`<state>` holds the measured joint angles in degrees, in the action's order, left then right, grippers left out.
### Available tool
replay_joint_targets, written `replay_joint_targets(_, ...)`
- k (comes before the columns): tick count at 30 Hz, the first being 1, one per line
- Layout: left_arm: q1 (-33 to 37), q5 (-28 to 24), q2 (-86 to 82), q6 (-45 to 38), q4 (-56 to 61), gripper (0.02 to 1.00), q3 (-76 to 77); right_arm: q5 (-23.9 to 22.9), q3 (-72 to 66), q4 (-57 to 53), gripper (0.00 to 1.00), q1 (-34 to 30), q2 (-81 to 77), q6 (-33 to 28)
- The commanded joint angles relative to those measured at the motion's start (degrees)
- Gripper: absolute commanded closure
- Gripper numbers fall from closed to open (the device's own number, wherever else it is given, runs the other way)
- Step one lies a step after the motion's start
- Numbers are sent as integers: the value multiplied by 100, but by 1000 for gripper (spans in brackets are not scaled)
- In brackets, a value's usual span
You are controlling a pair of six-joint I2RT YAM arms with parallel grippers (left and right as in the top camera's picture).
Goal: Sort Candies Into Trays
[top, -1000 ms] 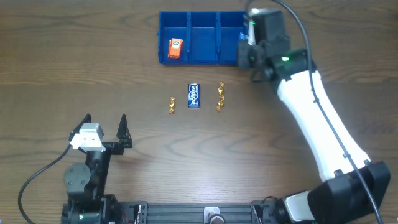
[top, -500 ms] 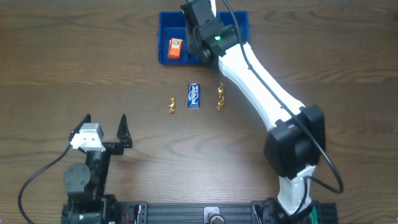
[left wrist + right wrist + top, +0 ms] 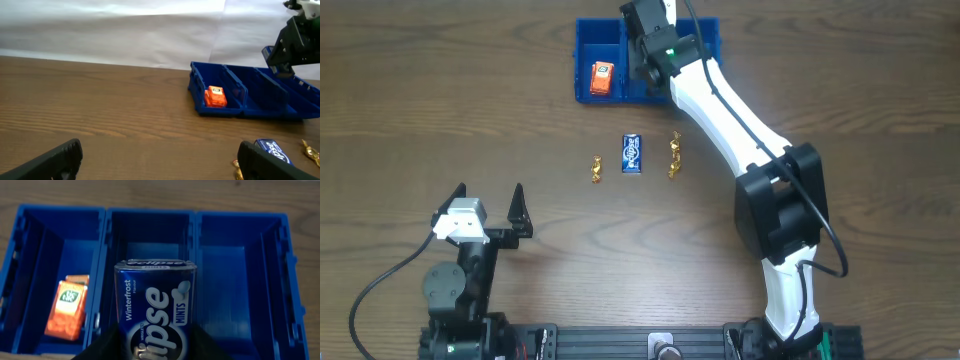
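A blue three-compartment tray (image 3: 588, 55) stands at the table's far side. An orange candy box (image 3: 603, 78) lies in its left compartment (image 3: 67, 307). My right gripper (image 3: 645, 48) hovers over the tray, shut on a blue mint tin (image 3: 155, 312) that hangs above the middle compartment (image 3: 150, 250). On the table in front of the tray lie a second blue mint tin (image 3: 632, 153) and gold-wrapped candies (image 3: 597, 168) (image 3: 674, 155). My left gripper (image 3: 490, 208) stands open near the front left, far from the candies, with nothing between its fingers (image 3: 55, 160).
The tray's right compartment (image 3: 235, 275) holds nothing. The right arm's white link (image 3: 730, 110) slants over the table right of the gold candies. Bare wood lies left of the tray and around the left gripper.
The right arm swung left from the tray's right end to over its middle compartment. In the last half second it shifted only slightly. The left arm kept still.
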<state>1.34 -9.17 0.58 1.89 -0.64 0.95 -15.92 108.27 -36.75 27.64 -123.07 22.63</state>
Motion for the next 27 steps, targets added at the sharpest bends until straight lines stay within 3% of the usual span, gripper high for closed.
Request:
replay_joint_targets(1,13,-227,-33,68,-278,20,-68,-122,173,157,711,-9,-116,118)
replay_joint_targets(17,13,-227,-33,68,-278,20,-68,-118,173,415,695,-7,-393,116)
replay_joint_targets(21,13,-227,-33,68,-275,20,-68,-118,173,420,654,-7,-404,116)
replay_joint_targets(23,13,-227,-33,66,-278,20,-68,-118,173,420,555,-2,-404,116)
replay_joint_targets(26,13,-227,-33,68,-275,20,-68,-118,173,420,180,0,-404,114)
replay_joint_targets(27,13,-227,-33,68,-275,23,-68,-118,173,420,104,0,-404,98)
